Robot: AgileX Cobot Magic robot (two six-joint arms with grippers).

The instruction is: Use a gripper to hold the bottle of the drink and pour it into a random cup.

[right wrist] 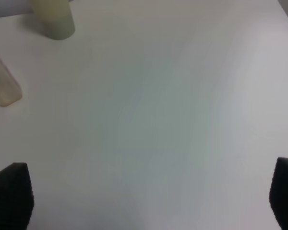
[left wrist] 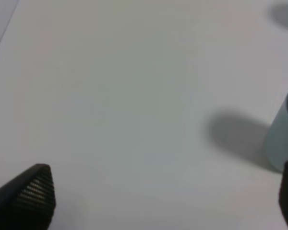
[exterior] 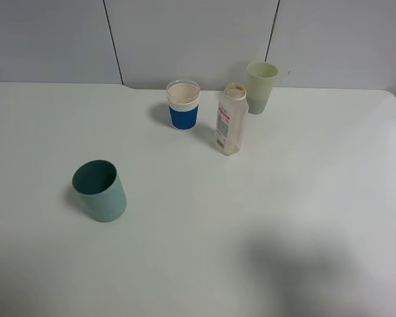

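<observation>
The bottle of the drink point(exterior: 231, 120) stands upright on the white table point(exterior: 303, 198), between a blue-and-white cup point(exterior: 183, 105) and a pale green cup point(exterior: 261, 86). A teal cup point(exterior: 99, 191) stands alone at the front left. No arm shows in the exterior view. In the left wrist view my left gripper point(left wrist: 165, 196) is open and empty, with the teal cup point(left wrist: 283, 139) beside one fingertip. In the right wrist view my right gripper point(right wrist: 146, 196) is open and empty; the bottle's base point(right wrist: 4, 86) and the pale green cup point(right wrist: 53, 19) lie far ahead of it.
A grey panelled wall point(exterior: 198, 39) runs behind the table's back edge. A soft shadow point(exterior: 297, 264) lies on the table at the front right.
</observation>
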